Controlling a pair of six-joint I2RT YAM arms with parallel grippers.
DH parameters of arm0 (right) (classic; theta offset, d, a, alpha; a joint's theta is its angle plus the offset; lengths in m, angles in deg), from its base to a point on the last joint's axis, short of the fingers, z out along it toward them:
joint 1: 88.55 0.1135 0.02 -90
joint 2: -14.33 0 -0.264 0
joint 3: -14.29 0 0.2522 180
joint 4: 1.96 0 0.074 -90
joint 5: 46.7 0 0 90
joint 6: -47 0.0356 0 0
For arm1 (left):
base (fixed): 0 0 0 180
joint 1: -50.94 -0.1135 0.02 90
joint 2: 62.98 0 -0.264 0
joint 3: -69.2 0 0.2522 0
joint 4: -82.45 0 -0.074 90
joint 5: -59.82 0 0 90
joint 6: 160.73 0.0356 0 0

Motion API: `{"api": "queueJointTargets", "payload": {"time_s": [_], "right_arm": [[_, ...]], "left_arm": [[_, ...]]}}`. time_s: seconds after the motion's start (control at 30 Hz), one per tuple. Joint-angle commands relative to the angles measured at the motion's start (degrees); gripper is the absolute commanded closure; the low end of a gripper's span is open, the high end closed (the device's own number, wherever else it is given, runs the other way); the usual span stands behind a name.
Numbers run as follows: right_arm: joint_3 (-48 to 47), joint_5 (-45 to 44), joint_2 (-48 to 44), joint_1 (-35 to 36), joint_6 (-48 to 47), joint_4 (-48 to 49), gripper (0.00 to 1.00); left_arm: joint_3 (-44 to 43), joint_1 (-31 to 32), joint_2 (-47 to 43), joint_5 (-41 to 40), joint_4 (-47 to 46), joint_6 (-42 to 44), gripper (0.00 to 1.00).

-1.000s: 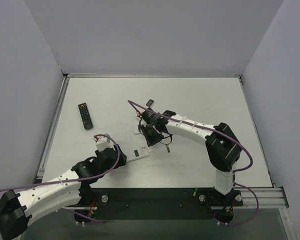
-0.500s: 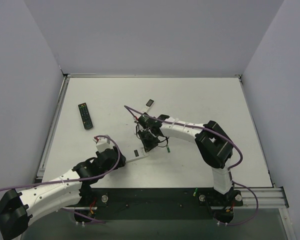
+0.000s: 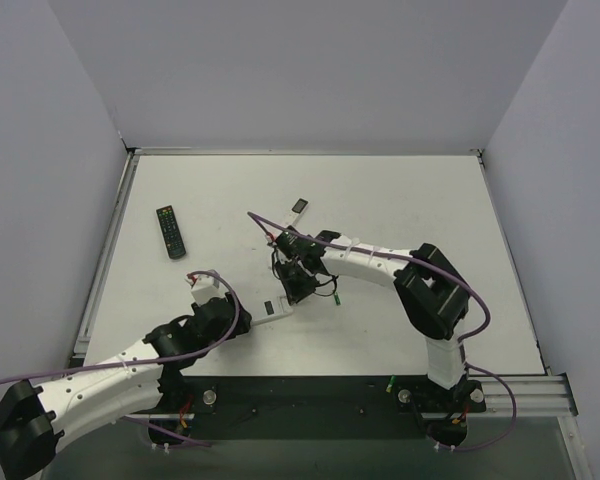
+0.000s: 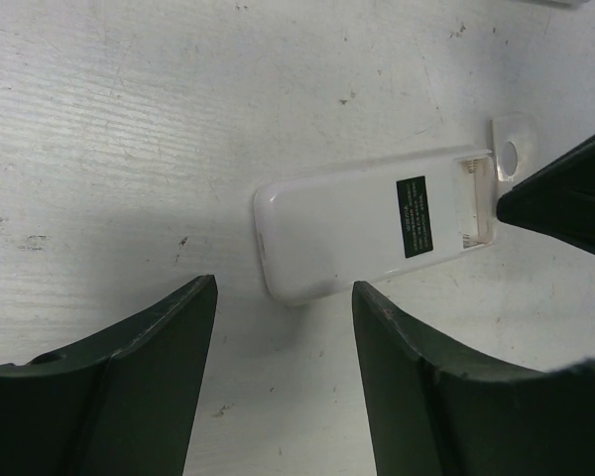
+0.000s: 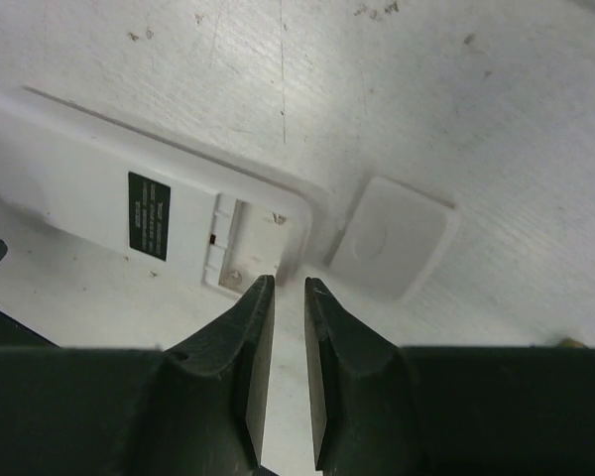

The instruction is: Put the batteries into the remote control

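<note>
White-backed remote control (image 4: 367, 223) lying face down on the pale surface (image 4: 129, 119), its battery bay uncovered.
Left jaws stand apart and empty, just short of its closed end. Right jaws, almost closed on nothing, hang at the bay end; the loose battery cover (image 5: 392, 238) lies just beside it.

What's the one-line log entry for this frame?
remote control: back up, bay open, looks empty | cover: off, beside remote | left jaws: open, off remote | right jaws: nearly shut, empty, at bay
</note>
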Motion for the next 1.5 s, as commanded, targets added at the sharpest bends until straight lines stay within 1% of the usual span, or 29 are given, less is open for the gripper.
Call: {"api": "queueJointTargets", "payload": {"time_s": [0.0, 0.03, 0.13, 0.3, 0.37, 0.63, 0.87, 1.03, 1.33, 1.4, 1.47], "right_arm": [[2.6, -5.3, -9.8, -1.1, -0.6, -3.0, 0.84], [3.3, -5.9, -12.4, -1.7, -0.6, -3.2, 0.83], [6.8, -9.8, -16.2, -4.8, -0.2, -4.8, 0.82], [13.1, -12.5, -18.7, -10.0, 0.9, -6.0, 0.82], [14.2, -12.9, -18.6, -10.6, 1.5, -6.0, 0.83], [16.6, -12.1, -15.5, -10.8, 3.1, -3.8, 0.83], [17.6, -10.6, -13.6, -10.7, 3.5, -2.3, 0.83], [18.5, -9.6, -13.1, -10.6, 4.1, -1.7, 0.83], [19.2, -10.3, -12.1, -9.8, 4.8, -2.2, 0.83], [19.3, -11.1, -12.2, -9.6, 4.8, -2.3, 0.85], [19.5, -11.6, -12.5, -9.2, 4.7, -2.7, 0.92]], "left_arm": [[-0.2, -0.3, -1.9, -1.0, -1.4, -1.0, 0.33], [0.0, -0.3, -2.0, -1.3, -1.3, -1.1, 0.33], [0.3, -0.4, -2.8, -1.4, -1.6, -1.2, 0.33], [-0.7, -0.5, -1.6, -1.1, -1.7, -0.5, 0.34], [-1.1, -0.6, -0.3, -1.0, -1.8, 0.1, 0.34], [-3.3, -0.6, 5.7, -0.4, -2.4, 1.5, 0.34], [-4.0, -0.6, 8.1, -0.2, -3.4, 2.1, 0.34], [-4.2, -0.6, 8.9, 0.0, -3.6, 2.2, 0.41], [-4.2, -0.6, 9.2, 0.7, -3.6, 2.2, 0.48], [-4.2, -0.6, 9.2, 0.9, -3.7, 2.1, 0.49], [-4.1, -0.6, 9.0, 1.1, -3.7, 2.0, 0.5]]}}
